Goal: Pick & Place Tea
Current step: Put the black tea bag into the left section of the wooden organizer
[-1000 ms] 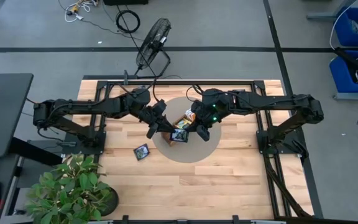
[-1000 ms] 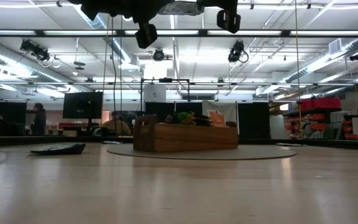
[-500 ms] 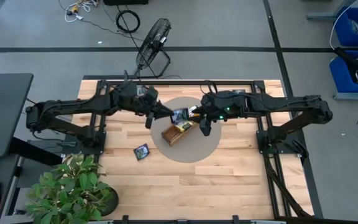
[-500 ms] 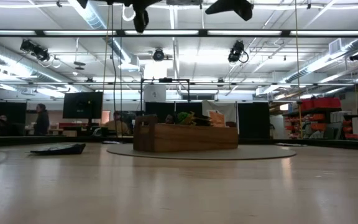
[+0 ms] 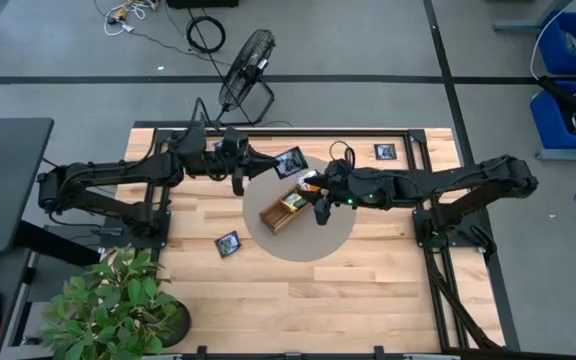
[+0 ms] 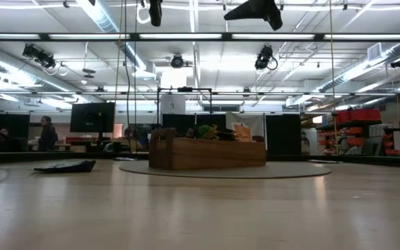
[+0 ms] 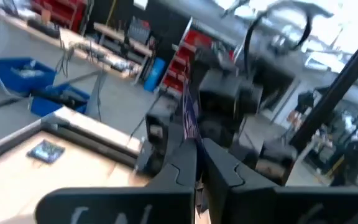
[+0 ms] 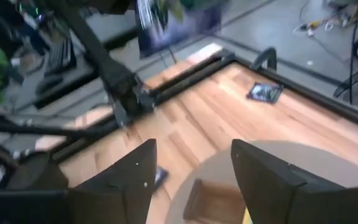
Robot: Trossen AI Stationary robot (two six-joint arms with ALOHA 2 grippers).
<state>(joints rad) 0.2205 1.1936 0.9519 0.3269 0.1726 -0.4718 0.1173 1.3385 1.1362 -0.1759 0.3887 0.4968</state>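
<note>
Left hand (image 5: 268, 165) grips navy packet (image 5: 290, 161) above wooden table (image 5: 368, 290).

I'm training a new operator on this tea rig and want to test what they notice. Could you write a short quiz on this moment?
1. True or false: the right gripper is shut on a packet.
2. What holds the dark navy square tea packet in the air? A) the left gripper B) the right gripper C) nothing; it lies on the table.
3. Fill in: the brown wooden tray stands on a round grey ____.

Key: 1 false, its fingers stand apart, with nothing between them. 2 A. 3 mat.
</note>
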